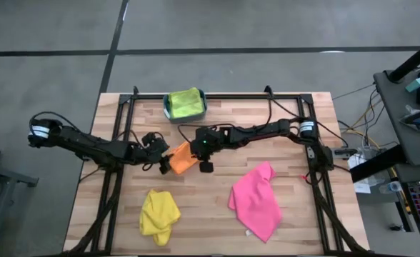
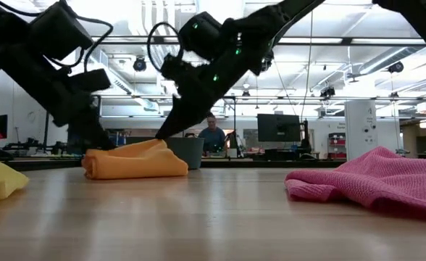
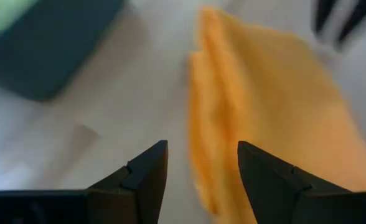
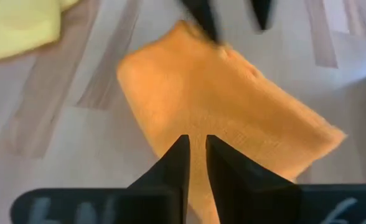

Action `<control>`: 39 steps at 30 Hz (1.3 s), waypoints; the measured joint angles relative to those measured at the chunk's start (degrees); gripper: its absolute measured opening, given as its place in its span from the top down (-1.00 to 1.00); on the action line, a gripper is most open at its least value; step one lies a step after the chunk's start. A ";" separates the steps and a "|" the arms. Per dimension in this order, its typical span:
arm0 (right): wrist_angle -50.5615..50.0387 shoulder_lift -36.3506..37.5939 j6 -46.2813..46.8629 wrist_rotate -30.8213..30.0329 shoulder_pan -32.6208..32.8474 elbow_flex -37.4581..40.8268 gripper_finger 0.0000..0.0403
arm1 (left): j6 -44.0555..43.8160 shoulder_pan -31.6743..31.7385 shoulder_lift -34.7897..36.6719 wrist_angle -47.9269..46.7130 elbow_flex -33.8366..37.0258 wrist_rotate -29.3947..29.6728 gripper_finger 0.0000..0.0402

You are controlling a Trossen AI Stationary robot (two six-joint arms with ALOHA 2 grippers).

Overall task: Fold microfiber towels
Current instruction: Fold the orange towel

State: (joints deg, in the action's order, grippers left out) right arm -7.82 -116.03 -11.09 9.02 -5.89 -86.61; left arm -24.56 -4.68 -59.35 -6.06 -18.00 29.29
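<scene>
Landmark: the orange towel, folded into a thick small pad, lying flat on the wooden table near its middle. The left gripper sits just at the towel's left edge, low over the table; its fingers stand apart with nothing between them, the towel's folded edge just ahead of the tips. The yellow towel lies crumpled in front of the orange towel and a little to its left, well apart from it. Behind the orange towel, at the table's far edge, the teal bin holds a lime green towel. The right gripper is at the orange towel's right edge, its fingers drawn nearly together above the cloth, a thin gap showing; whether they pinch any fabric, cannot tell. The pink towel lies spread and rumpled to the right and front of the orange towel, apart from it.
</scene>
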 joint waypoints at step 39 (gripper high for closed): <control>-1.84 -0.68 0.10 -3.72 -0.37 -0.22 0.96 | 5.58 0.58 -5.59 -2.99 -3.82 -12.19 0.94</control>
State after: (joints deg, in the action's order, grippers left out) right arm -9.66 -116.71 -11.00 5.30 -6.26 -86.83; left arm -18.98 -4.10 -64.94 -9.05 -21.82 17.10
